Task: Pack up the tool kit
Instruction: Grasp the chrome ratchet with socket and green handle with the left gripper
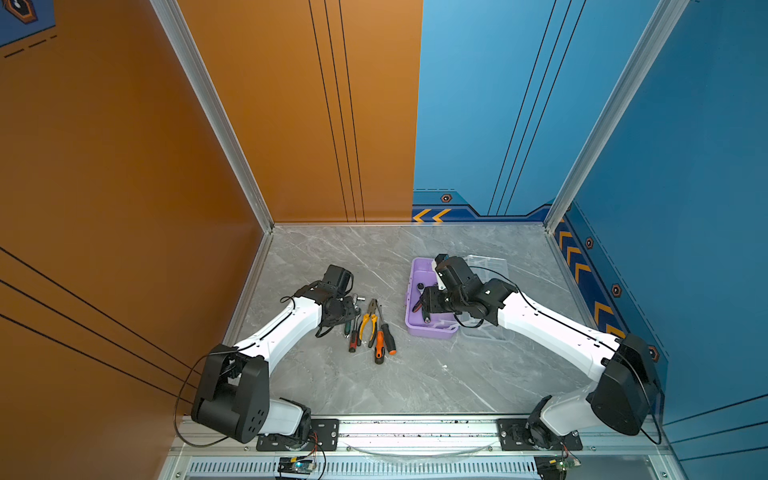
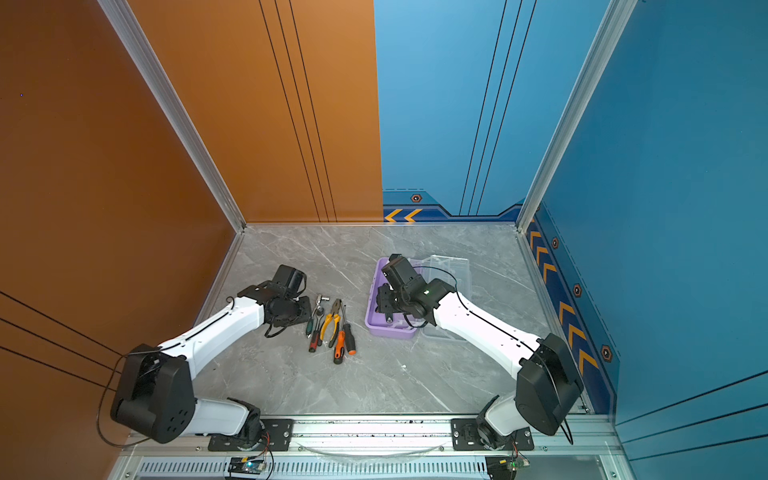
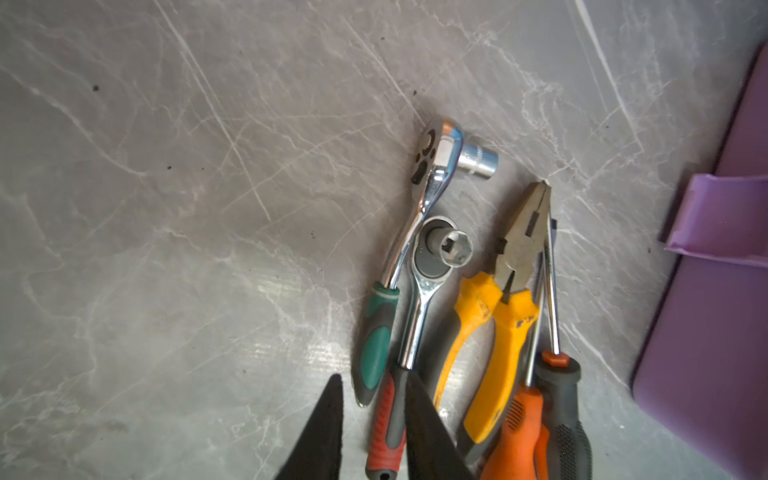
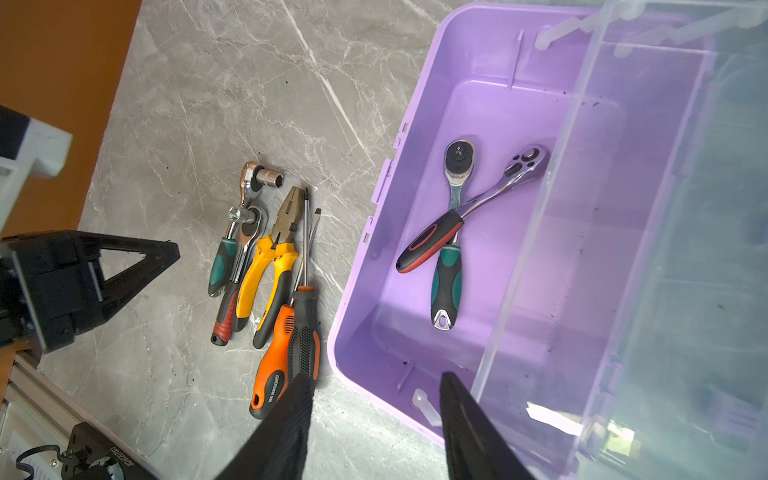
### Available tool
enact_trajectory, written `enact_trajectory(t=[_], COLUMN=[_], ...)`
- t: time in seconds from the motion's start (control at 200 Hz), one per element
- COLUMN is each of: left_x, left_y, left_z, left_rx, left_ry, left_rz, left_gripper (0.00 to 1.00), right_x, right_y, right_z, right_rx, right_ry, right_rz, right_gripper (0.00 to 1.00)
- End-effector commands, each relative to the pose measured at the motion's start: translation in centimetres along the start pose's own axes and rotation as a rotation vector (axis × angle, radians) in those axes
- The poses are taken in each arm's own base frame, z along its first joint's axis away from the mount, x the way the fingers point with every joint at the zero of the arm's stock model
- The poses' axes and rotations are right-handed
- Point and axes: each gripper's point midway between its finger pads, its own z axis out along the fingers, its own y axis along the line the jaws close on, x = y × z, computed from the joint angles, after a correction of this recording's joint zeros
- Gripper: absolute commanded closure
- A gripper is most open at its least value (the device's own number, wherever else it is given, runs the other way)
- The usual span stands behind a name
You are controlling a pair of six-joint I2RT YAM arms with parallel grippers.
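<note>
The lilac case (image 1: 430,330) (image 4: 361,291) stands right of centre with its clear lid (image 1: 490,266) (image 4: 665,249) swung open. Two ratchet wrenches lie crossed inside, one red-black handled (image 4: 428,241), one green handled (image 4: 446,282). On the table left of it lie a green-handled ratchet (image 3: 376,340), a red-handled ratchet (image 3: 388,424), yellow pliers (image 3: 498,332) (image 1: 368,324) and two orange screwdrivers (image 3: 519,436) (image 3: 561,399). My left gripper (image 3: 374,378) is in the air above and left of the tools, with nothing between its fingers. My right gripper (image 4: 376,376) hangs open and empty over the case's near rim.
The orange wall stands close on the left and the blue wall on the right. An aluminium rail (image 1: 415,428) with both arm bases runs along the front edge. My left arm's wrist (image 4: 62,282) sits just left of the tool row.
</note>
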Motion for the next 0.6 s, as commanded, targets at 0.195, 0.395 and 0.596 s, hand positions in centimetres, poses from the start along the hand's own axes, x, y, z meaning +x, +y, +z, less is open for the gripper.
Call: enact_trajectory(t=[0.195,0.395,0.596], left_x=[-1.2,-1.8,-2.2], left_y=[-0.2,-1.0,-1.5], left_z=[3.7,4.9,5.7], left_rx=[-0.014,0.004,-0.002], left_ry=[0.011,0.008,0.018], left_rz=[0.014,0.005,0.011], left_gripper=[0.76,0.77,0.77], right_x=[-0.6,-0.7,-0.6], right_y=[0.3,0.3,0.2], right_z=[0.3,0.4,0.8], right_rx=[0.001,0.001,0.000], right_ry=[-0.007,-0.007,0.003], right_rz=[-0.006,-0.003,0.002], right_gripper=[0.48,0.48,0.48])
